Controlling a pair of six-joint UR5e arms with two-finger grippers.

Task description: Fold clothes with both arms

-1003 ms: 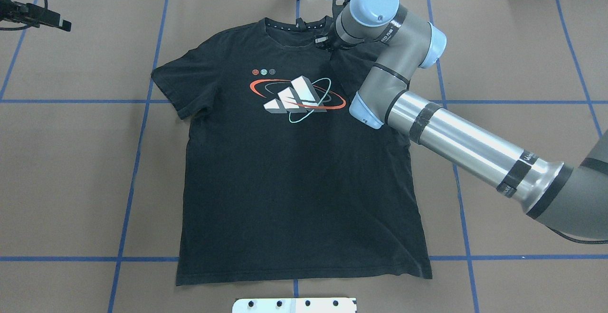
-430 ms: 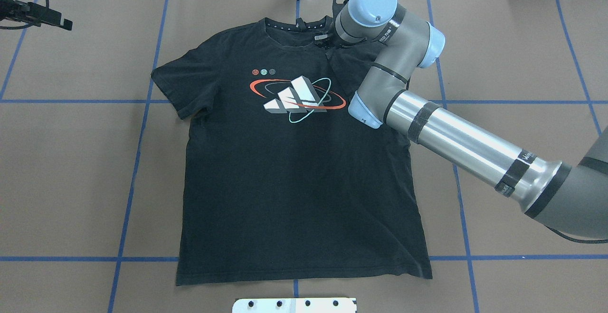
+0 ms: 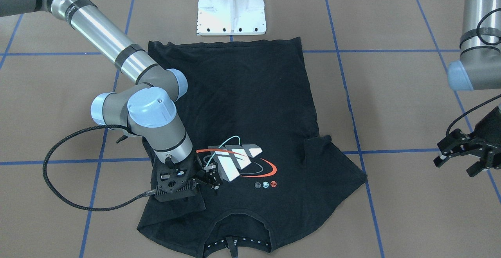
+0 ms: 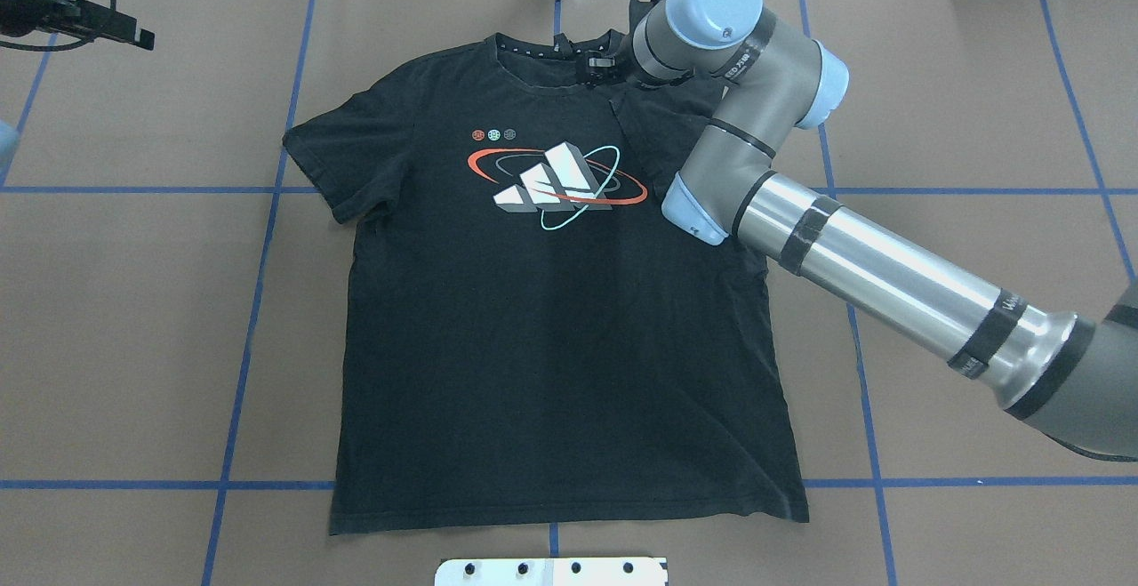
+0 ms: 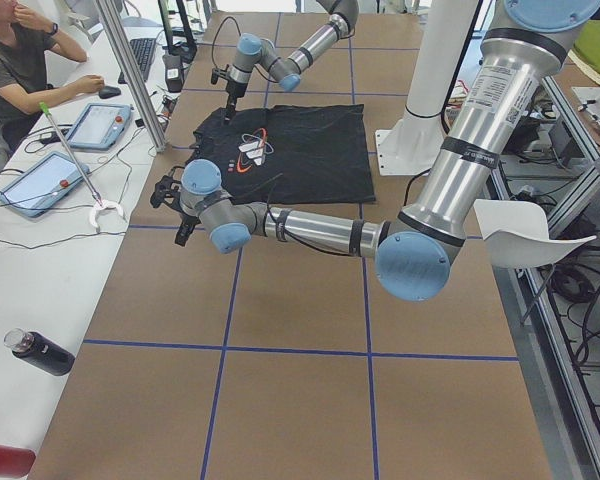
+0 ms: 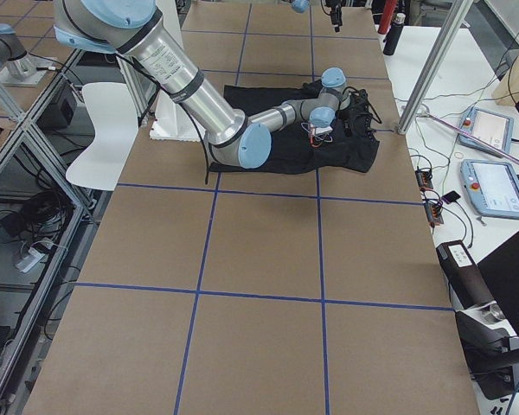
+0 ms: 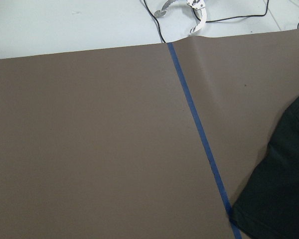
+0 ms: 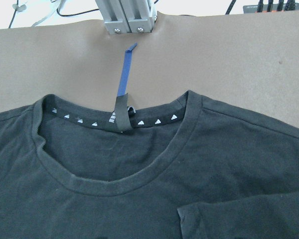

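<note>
The T-shirt [image 4: 551,346] lies flat on the desk [image 4: 978,124], print up. Its right sleeve [image 4: 645,137] is folded in over the chest. The right gripper [image 3: 213,176] hangs just above that fold, fingers spread, holding nothing. The left gripper [image 3: 458,164], fingers spread too, is well apart from the T-shirt, beyond the left sleeve [image 4: 333,159]. I judge the sleeve step half done. Next, the left gripper should pinch the left sleeve and bring it inward.

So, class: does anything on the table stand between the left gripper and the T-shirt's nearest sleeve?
Nothing visible does. Between the left gripper and the T-shirt sleeve lies only bare table, crossed by a blue tape line.
</note>
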